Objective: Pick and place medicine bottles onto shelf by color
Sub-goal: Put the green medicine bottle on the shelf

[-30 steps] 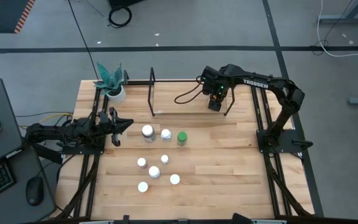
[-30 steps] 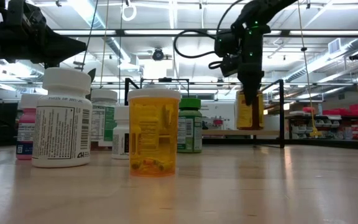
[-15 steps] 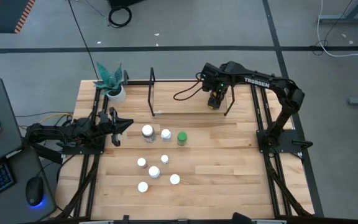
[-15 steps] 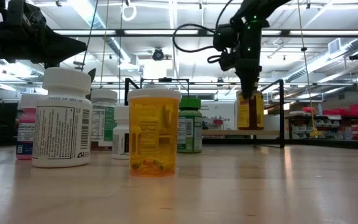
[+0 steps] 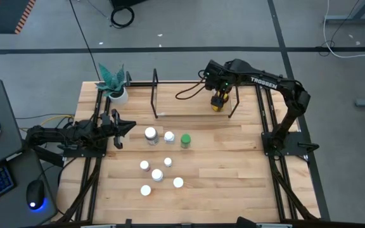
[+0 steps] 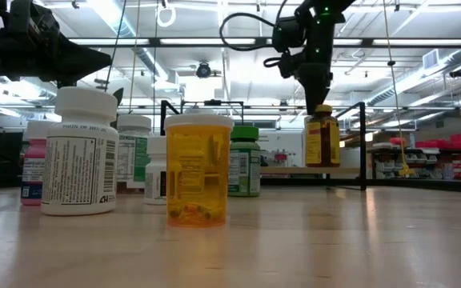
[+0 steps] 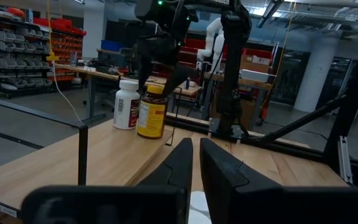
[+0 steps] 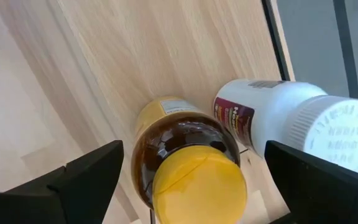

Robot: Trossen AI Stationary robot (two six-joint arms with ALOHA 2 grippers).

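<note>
An amber bottle with a yellow cap [image 5: 217, 101] stands upright on the shelf's wood board [image 5: 189, 104], near its right end, beside a white bottle [image 8: 278, 124]. My right gripper [image 6: 314, 90] hangs open just above the amber bottle's cap [image 8: 197, 180], one finger on either side and clear of it. Several bottles stand on the table in front of the shelf: white ones [image 5: 151, 134], a green one [image 5: 185, 140], an orange one [image 6: 198, 170] and a pink one [image 6: 34, 168]. My left gripper [image 5: 127, 125] waits shut and empty at the table's left.
A white plant pot [image 5: 116, 92] stands at the far left corner. Black wire uprights [image 5: 155, 94] frame the shelf. The near right part of the tabletop [image 5: 233, 171] is bare wood. Arm mounts run along both side edges.
My right gripper has gone up off the amber bottle and a little toward the table's far edge. The bottle stays upright on the shelf board, and its yellow cap now shows below the fingers.
</note>
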